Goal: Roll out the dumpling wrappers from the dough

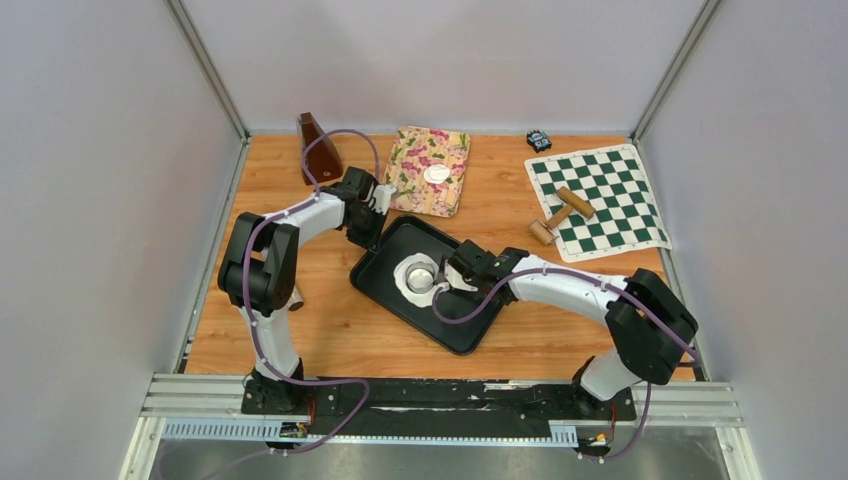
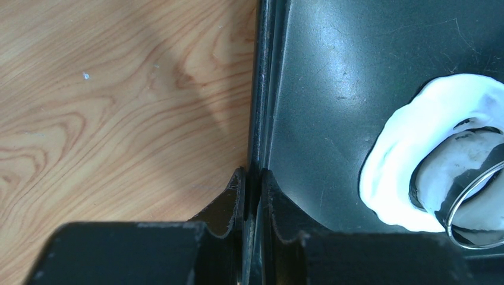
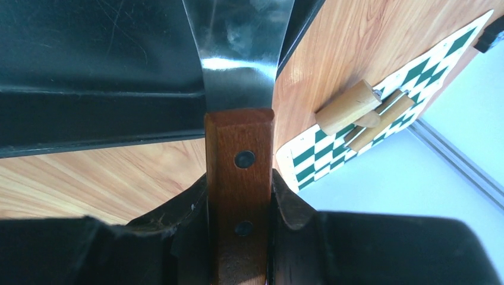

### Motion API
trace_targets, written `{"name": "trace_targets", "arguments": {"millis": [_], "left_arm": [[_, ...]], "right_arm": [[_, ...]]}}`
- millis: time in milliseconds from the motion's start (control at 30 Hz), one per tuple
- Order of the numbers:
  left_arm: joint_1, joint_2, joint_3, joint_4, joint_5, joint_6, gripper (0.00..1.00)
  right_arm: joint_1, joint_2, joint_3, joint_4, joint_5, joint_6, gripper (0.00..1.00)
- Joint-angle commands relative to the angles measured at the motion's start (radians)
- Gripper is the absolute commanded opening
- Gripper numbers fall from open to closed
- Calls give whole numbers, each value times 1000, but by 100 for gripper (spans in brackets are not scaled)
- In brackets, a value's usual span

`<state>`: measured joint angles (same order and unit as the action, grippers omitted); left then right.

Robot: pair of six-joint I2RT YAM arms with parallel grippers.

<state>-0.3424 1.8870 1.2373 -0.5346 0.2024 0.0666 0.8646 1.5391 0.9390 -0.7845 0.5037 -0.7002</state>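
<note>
A black tray lies mid-table with an irregular white dough sheet in it. A metal ring cutter stands in the dough. My left gripper is shut on the tray's far-left rim; in the left wrist view the rim runs between the closed fingers of the left gripper, with the dough and the ring cutter to the right. My right gripper is shut on the wooden handle of a metal spatula beside the dough. One round dumpling wrapper lies on the floral mat.
A green-and-white checkered mat at the back right carries a wooden rolling pin. A brown pyramid-shaped object stands at the back left. A small dark object sits near the back wall. Grey walls enclose the table.
</note>
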Motion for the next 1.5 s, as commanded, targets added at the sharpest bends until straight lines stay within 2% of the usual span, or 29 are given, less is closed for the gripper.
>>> {"name": "trace_targets", "arguments": {"millis": [0,467,767,1000,1200,1467], "left_arm": [[-9,41,1,5,-72,-2,0],[-9,41,4,5,-91,4,0],[-7,49,10,7,-108,8,0],[-7,48,10,7,-88,9,0],[-7,33,6,9,-77,12,0],[-7,26,6,7,-62,10,0]], "right_arm": [[31,16,-26,-70,63,-75,0],[46,-48,-91,-97,40,-76,0],[90,-93,-102,-168,-62,-56,0],[114,-102,-47,-209,-166,-34,0],[38,-95,18,-247,-256,-78,0],[-81,-119,63,-202,-204,-185,0]]}}
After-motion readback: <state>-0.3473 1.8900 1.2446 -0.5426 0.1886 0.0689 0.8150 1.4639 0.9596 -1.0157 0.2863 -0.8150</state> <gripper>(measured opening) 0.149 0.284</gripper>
